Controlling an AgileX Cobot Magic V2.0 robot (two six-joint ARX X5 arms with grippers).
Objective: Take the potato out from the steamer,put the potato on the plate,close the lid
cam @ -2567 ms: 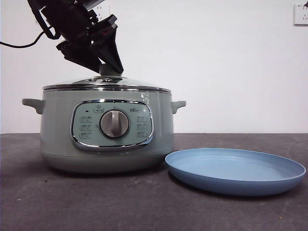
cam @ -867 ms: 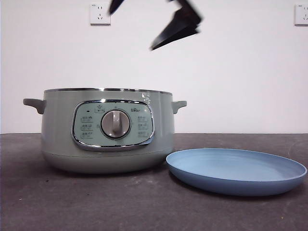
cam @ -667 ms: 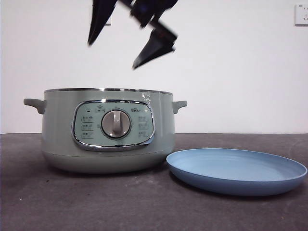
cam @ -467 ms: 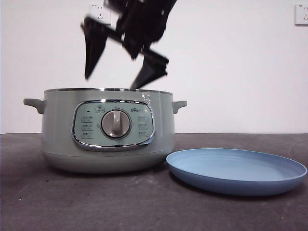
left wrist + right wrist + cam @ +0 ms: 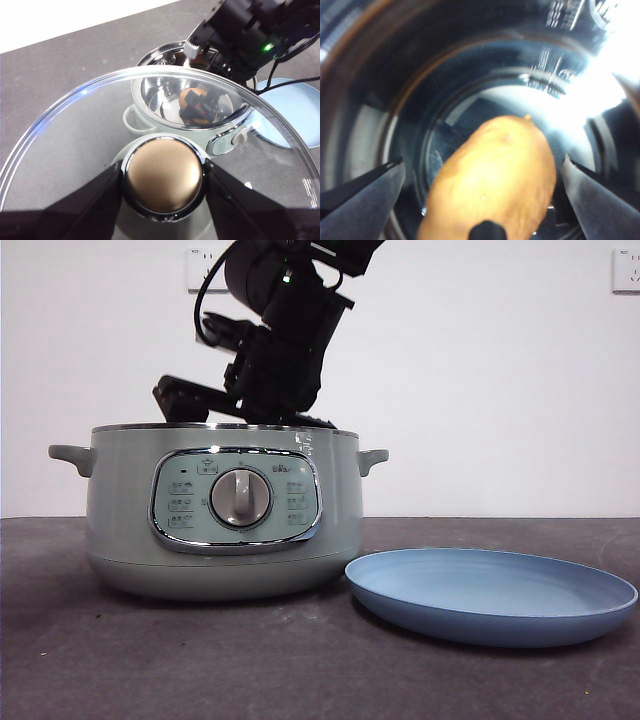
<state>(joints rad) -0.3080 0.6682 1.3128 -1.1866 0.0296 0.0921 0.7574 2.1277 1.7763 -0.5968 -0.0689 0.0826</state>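
Right gripper jaws wide, straddling golden-brown potato inside sage-green steamer; left gripper jaws clamp glass lid knob.

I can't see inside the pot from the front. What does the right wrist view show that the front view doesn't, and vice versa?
Only the right wrist view shows the potato lying in the shiny bowl, between the right end effector's open jaws. Only the front view shows the blue plate beside the pot, the control dial, and the wall sockets. Both show the steamer: its outside from the front, its inside from the wrist.
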